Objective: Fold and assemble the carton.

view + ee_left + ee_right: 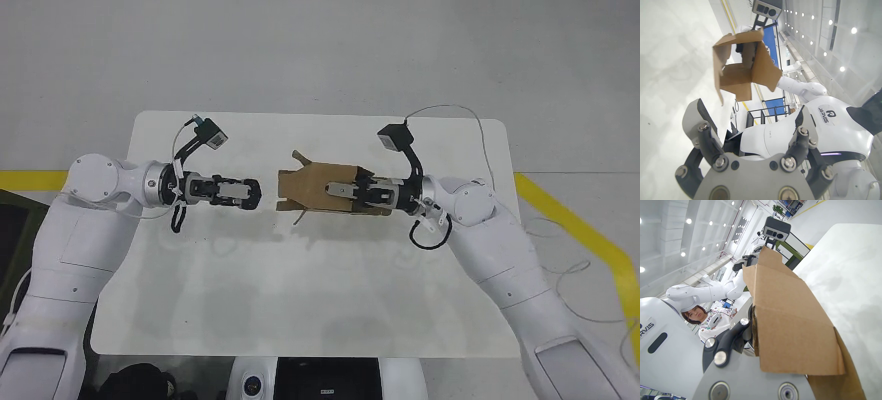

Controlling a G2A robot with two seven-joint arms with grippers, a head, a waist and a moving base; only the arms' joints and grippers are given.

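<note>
The carton [315, 188], of brown cardboard, is being held clear of the white desk [300, 300], which is lying beneath it. It is being carried on its side as a partly opened sleeve. The flaps at one end are standing unfolded and splayed outward, and through that open end the bare inner walls are being shown in the left wrist view.

The right tool [340, 188] is being held closed on the carton, reaching over it from the end opposite the splayed flaps. In the right wrist view one finger is being pressed against a wall of the carton. The other finger is hidden behind the cardboard, so the wall is probably being pinched between the two.

The left tool [258, 192] is being held wide open just beside the flapped end of the carton, facing into the opening. Nothing is being gripped between its fingers [704, 115], and a small gap is being shown between them and the nearest flap. The two tools are thus being set at opposite ends of the carton.
</note>
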